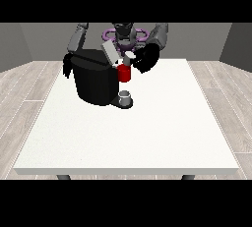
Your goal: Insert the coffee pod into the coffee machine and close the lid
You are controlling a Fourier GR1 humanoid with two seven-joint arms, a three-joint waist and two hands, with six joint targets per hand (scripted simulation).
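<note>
Boxy matte-black coffee machine (96,81), grey lid (109,52) up; small white pod (129,55) at the view's right hand (146,58); can't tell its grip.

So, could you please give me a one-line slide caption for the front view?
Robot hand at the view's right holds the coffee pod over the black coffee machine, lid raised.
</note>
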